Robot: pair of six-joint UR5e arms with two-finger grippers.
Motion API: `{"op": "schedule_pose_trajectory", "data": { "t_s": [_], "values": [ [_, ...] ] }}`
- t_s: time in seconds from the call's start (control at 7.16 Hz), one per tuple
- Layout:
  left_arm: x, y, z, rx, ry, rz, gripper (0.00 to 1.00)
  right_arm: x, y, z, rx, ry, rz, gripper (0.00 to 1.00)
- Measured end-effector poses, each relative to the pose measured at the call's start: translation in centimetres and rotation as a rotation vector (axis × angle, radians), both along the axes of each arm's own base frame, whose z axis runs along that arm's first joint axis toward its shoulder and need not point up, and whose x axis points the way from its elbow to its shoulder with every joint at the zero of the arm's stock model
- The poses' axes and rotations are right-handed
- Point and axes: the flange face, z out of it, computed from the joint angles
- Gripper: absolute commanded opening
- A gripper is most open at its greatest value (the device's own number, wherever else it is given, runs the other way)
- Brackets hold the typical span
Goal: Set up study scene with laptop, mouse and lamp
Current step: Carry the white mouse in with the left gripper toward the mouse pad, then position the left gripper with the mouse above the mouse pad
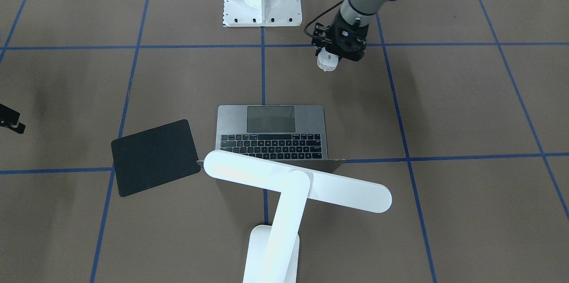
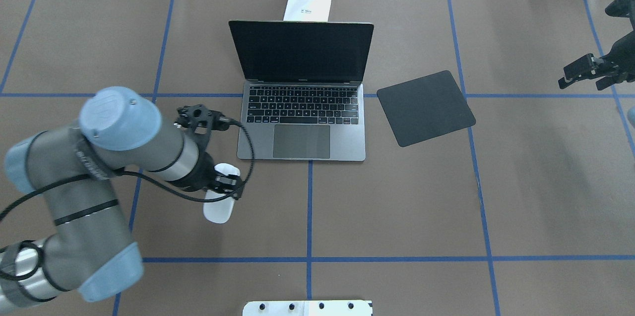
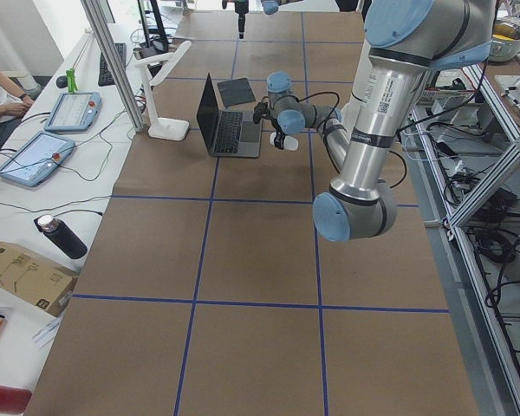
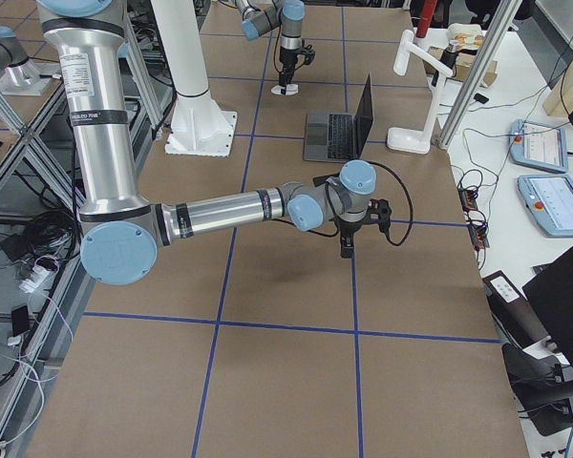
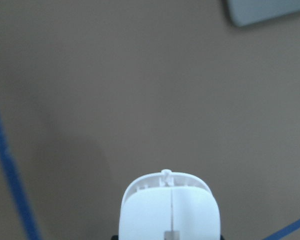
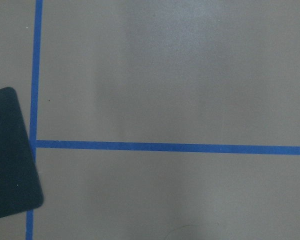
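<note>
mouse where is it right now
In the overhead view the mouse is on the left, held in the left gripper just off the laptop's near-left corner, across the laptop from the mouse pad.

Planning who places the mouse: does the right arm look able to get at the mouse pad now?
Likely yes: the right gripper hangs off to one side of the mouse pad, with nothing standing between them.
</note>
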Motion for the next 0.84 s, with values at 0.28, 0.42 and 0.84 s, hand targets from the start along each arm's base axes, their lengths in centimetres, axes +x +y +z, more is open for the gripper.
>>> {"op": "schedule_pose_trajectory", "data": {
  "t_s": [0.28, 0.42, 0.84],
  "values": [
    [10.3, -2.8, -10.0, -0.040, -0.036, -0.079, 0.00, -0.1, -0.2, 0.1, -0.003, 0.001, 0.000, 0.99],
    [15.3, -4.8, -14.9, -0.069, -0.053, -0.123, 0.00, -0.1, -0.2, 0.2, -0.005, 0.002, 0.000, 0.99],
    [26.7, -8.8, -23.0, -0.041, -0.054, -0.277, 0.00, -0.1, -0.3, 0.2, -0.006, 0.001, 0.000, 0.99]
  ]
}}
